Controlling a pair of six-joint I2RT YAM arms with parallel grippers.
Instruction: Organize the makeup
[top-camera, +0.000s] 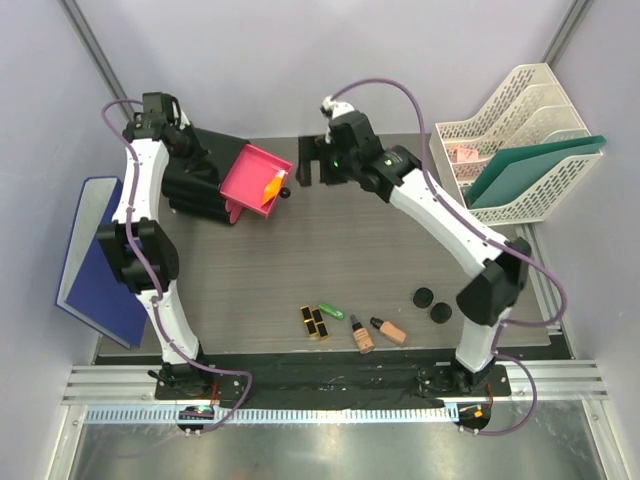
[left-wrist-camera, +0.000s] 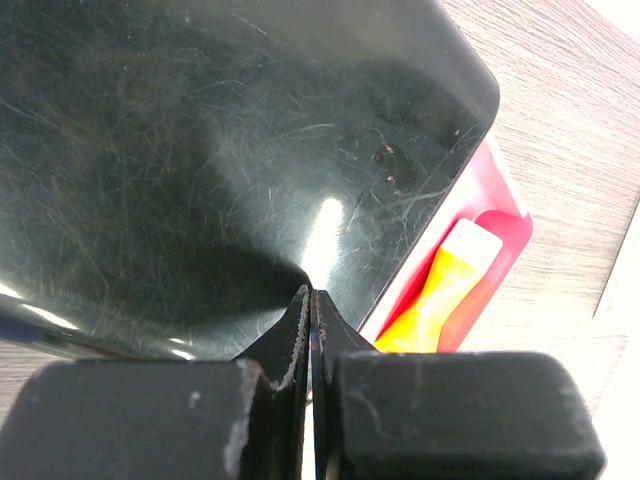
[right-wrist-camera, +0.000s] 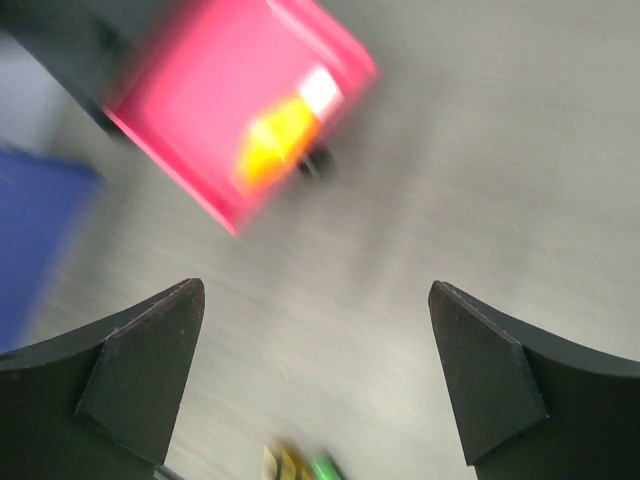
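Observation:
An orange white-capped tube (top-camera: 271, 188) lies in the open pink drawer (top-camera: 250, 172) of the black box (top-camera: 195, 190). My left gripper (top-camera: 192, 150) is shut and empty, its tips (left-wrist-camera: 312, 296) over the box's glossy black top (left-wrist-camera: 200, 150), with the tube (left-wrist-camera: 440, 298) just to the right. My right gripper (top-camera: 315, 168) hangs open and empty just right of the drawer; its view is blurred, with the drawer (right-wrist-camera: 200, 90) and tube (right-wrist-camera: 285, 130) ahead. Near the front edge lie black-and-gold lipsticks (top-camera: 315, 322), a green tube (top-camera: 331, 310), two beige bottles (top-camera: 361, 336) (top-camera: 390, 329) and two black compacts (top-camera: 424, 296) (top-camera: 440, 313).
A white mesh file rack (top-camera: 520, 110) holding green folders (top-camera: 535, 165) stands at the back right. A blue binder (top-camera: 95, 255) leans off the table's left edge. The black box takes up the back left corner.

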